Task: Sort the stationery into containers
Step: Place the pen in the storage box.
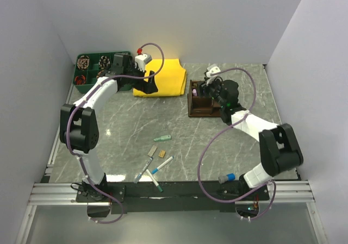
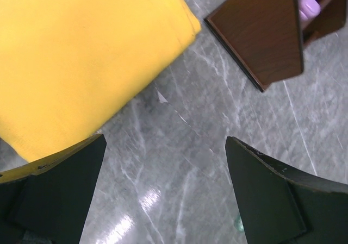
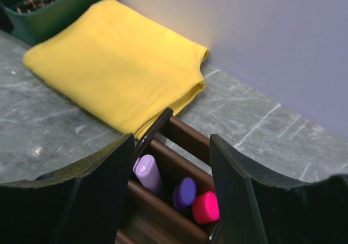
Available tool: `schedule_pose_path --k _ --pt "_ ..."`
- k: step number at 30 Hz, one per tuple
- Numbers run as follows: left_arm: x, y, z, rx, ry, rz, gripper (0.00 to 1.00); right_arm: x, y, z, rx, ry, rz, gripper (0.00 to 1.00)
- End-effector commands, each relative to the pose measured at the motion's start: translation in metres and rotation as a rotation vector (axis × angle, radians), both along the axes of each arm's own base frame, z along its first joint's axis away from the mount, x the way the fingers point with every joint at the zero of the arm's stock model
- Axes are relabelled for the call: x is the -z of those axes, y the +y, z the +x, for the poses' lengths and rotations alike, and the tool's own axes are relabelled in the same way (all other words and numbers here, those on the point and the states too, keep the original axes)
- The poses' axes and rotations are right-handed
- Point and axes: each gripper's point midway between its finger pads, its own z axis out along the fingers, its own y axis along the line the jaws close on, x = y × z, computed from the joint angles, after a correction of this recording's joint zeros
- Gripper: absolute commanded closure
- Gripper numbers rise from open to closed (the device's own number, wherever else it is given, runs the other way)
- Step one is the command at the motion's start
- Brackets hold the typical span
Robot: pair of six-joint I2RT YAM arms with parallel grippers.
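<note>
Top external view first: the grey tabletop (image 1: 119, 135) carries everything. The folded yellow cloth (image 1: 166, 75) lies at the back, with the green tray (image 1: 103, 54) to its left. Just right of the cloth stands the wooden organiser (image 1: 200, 109).

The right tool (image 3: 171, 146) hovers directly over the organiser, fingers spread and pinching nothing. Below it, a lilac-capped marker (image 3: 148, 173), a purple-capped marker (image 3: 185, 192) and a pink-capped marker (image 3: 205, 207) stand in the compartments. The left tool (image 2: 166, 146) hangs wide open and empty over bare stone at the cloth's edge.

The loose markers (image 1: 162, 165) lie scattered near the front, well apart from the organiser. They look light and stiff, and their smooth round barrels will likely roll. Best to close across mid-barrel, square to its length.

Smallest of all are the eraser blocks (image 1: 154, 151), lying among those pens. They are featherweight and sit very low, so the fingertips would need to come almost onto the stone. Squeeze the flat sides gently, or they may squirt out.
</note>
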Motion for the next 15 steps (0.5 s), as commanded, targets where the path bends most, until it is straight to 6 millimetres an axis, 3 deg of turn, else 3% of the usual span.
schedule_pose_path --k 1,3,7,9,10,12,15 --pt "-0.031 -0.011 -0.034 0.102 -0.055 0.041 0.01 -0.072 -0.008 -0.014 0.024 -0.095 0.054 0.34" --pt "-0.024 -0.013 -0.056 0.128 0.001 0.072 0.01 -0.09 -0.012 -0.023 0.027 -0.111 0.064 0.34" --pt "-0.002 -0.03 -0.106 0.216 0.073 0.152 0.05 -0.098 -0.024 -0.037 0.077 -0.048 0.06 0.34" --pt "-0.002 -0.032 -0.123 0.25 0.053 0.206 0.07 -0.106 -0.031 -0.047 0.094 -0.044 0.056 0.34" --pt "0.008 -0.037 -0.142 0.3 0.068 0.239 0.09 -0.098 -0.034 -0.051 0.102 -0.006 0.038 0.33" --pt "0.008 -0.036 -0.161 0.332 0.056 0.256 0.1 -0.102 -0.041 -0.061 0.122 0.004 0.018 0.34" --pt "0.029 -0.027 -0.195 0.381 0.115 0.297 0.15 -0.088 -0.051 -0.079 0.135 0.081 -0.04 0.33"
